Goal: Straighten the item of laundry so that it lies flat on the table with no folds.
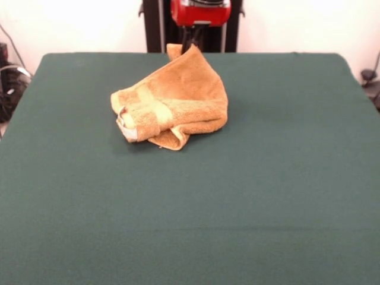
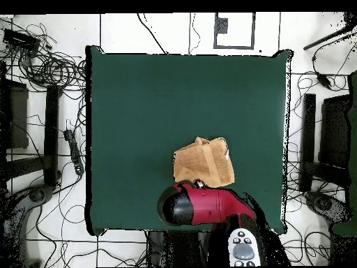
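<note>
Jaws pinched on towel corner, lifted off table.

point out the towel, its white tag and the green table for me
towel (image 1: 178, 95): front view, on the raised orange-tan middle of the bunched cloth
white tag (image 1: 129, 132): front view, on the pale patch at the towel's lower left corner
table (image 2: 174, 91): overhead view, on bare green cloth

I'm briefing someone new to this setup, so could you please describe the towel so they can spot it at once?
Start at the large dark green table and look toward the side where the red arm comes in. The towel lies there, an orange-tan terry heap, crumpled, with one corner raised. It is the only thing on the cloth.
</note>
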{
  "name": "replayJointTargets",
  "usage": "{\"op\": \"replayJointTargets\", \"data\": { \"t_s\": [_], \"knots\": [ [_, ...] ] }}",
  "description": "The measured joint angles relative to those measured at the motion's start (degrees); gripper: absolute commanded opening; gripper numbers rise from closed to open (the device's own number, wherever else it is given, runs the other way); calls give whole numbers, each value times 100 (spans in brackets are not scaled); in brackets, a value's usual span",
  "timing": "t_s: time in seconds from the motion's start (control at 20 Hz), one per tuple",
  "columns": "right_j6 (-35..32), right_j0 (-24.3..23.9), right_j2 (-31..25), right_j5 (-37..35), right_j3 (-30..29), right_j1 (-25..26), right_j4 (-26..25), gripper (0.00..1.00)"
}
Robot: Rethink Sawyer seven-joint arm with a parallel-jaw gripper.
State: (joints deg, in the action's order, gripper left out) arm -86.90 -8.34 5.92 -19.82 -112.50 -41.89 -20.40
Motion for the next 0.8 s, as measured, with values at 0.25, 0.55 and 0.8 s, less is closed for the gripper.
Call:
{"op": "replayJointTargets", "data": {
  "t_s": [0.25, 0.55, 0.8],
  "knots": [
    [0, 98, 107, -130, 137, 37, -1, 0],
    [0, 260, 207, -257, 361, 169, 17, 0],
    [0, 386, 294, -314, 550, 314, 52, 0]
  ]
}}
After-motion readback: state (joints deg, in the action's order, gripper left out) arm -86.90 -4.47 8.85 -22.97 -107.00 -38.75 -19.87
